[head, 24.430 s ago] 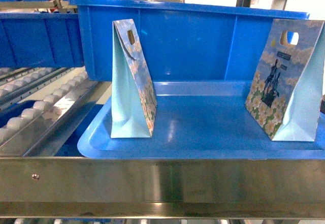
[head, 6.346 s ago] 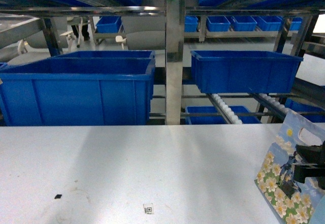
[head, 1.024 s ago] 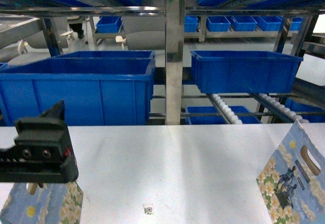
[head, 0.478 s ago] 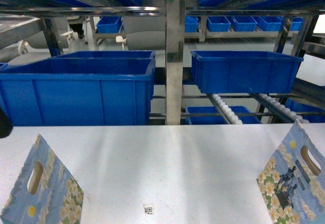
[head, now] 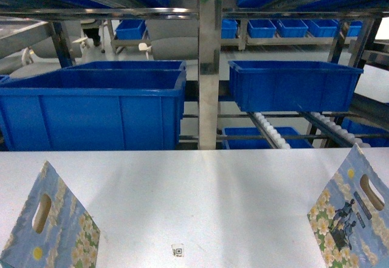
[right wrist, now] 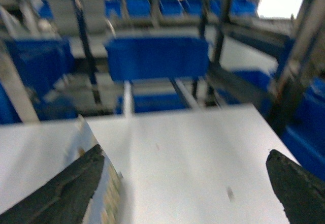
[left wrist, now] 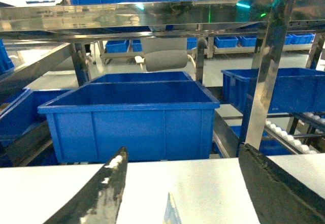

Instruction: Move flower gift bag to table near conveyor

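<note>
Two flower gift bags stand upright on the white table (head: 200,195). One flower gift bag (head: 51,228) is at the front left and the other bag (head: 352,216) at the front right, both free of any grip. Behind the table rises the steel conveyor (head: 209,67), with white rollers (head: 272,134) showing. Neither gripper shows in the head view. My left gripper (left wrist: 183,150) is open above the table, with the tip of a bag (left wrist: 169,213) low between its fingers. My right gripper (right wrist: 185,152) is open too, with a bag (right wrist: 109,181) beside its left finger; that view is blurred.
Large blue bins sit in the rack just past the table's far edge, one bin (head: 91,107) on the left and another bin (head: 292,85) on the right. A small QR sticker (head: 177,251) lies near the table's front middle.
Earlier my left gripper hung over the left bag in the head view. It has since drawn out of that view, and the bag stands alone. The right bag has not moved.
</note>
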### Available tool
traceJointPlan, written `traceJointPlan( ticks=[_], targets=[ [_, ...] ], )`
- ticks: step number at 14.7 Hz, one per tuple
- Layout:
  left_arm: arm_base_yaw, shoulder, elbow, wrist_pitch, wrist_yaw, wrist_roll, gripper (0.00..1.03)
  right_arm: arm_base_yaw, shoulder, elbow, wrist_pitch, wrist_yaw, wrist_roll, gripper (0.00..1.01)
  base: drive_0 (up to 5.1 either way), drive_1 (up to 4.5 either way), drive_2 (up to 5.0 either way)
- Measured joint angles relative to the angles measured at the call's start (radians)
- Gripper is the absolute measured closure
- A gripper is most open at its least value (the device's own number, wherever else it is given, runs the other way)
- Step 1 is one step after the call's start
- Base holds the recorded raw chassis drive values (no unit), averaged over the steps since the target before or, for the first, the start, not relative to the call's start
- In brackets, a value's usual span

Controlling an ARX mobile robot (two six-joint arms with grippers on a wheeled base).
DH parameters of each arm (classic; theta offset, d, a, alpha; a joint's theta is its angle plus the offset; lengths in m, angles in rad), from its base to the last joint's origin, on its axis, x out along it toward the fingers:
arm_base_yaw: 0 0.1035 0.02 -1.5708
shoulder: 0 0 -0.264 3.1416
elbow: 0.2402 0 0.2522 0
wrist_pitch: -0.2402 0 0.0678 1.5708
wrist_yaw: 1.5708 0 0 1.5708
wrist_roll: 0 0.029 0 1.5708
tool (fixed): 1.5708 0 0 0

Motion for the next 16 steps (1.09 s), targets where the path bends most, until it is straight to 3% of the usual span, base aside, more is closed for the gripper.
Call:
traceJointPlan(
  ticks=[1,2,4,5,6,8,13,14,15,16],
  targets=[
    [0.056,-0.078,-0.023,-0.068,0.064,-0.011,0.52,-0.003,-0.012,-0.031,0.090,-0.086,0.000,0.19,0.0,0.00,0.0],
    [0.110,-0.143,-0.041,-0.127,0.126,-0.014,0.66,0.027,-0.065,-0.031,0.091,-0.088,0.000,0.34,0.0,0.00,0.0],
    [0.182,-0.224,-0.065,-0.160,0.199,-0.015,0.86,0.059,-0.122,-0.031,0.032,-0.060,0.000,0.54,0.0,0.00,0.0],
    [0.221,-0.258,-0.081,-0.173,0.235,-0.016,0.99,0.138,-0.156,-0.031,-0.009,0.036,0.000,0.67,0.0,0.00,0.0],
    [0.249,-0.289,-0.081,-0.203,0.264,-0.019,1.01,0.184,-0.183,-0.031,-0.019,0.041,0.000,0.78,0.0,0.00,0.0],
    [0.299,-0.371,-0.081,-0.278,0.316,-0.021,1.01,0.177,-0.219,-0.031,-0.067,0.061,-0.003,1.00,0.0,0.00,0.0],
    [0.364,-0.472,-0.081,-0.379,0.381,-0.021,1.01,0.177,-0.278,-0.031,-0.122,0.061,-0.001,0.99,0.0,0.00,0.0],
    [0.402,-0.493,-0.081,-0.400,0.439,-0.021,1.01,0.177,-0.286,-0.031,-0.133,0.061,-0.001,0.99,0.0,0.00,0.0],
    [0.488,-0.527,-0.082,-0.426,0.484,-0.021,1.01,0.177,-0.306,-0.031,-0.149,0.062,-0.001,0.99,0.0,0.00,0.0],
    [0.489,-0.550,-0.082,-0.451,0.496,-0.021,1.01,0.177,-0.362,-0.031,-0.241,0.062,-0.001,0.99,0.0,0.00,0.0]
  ],
)
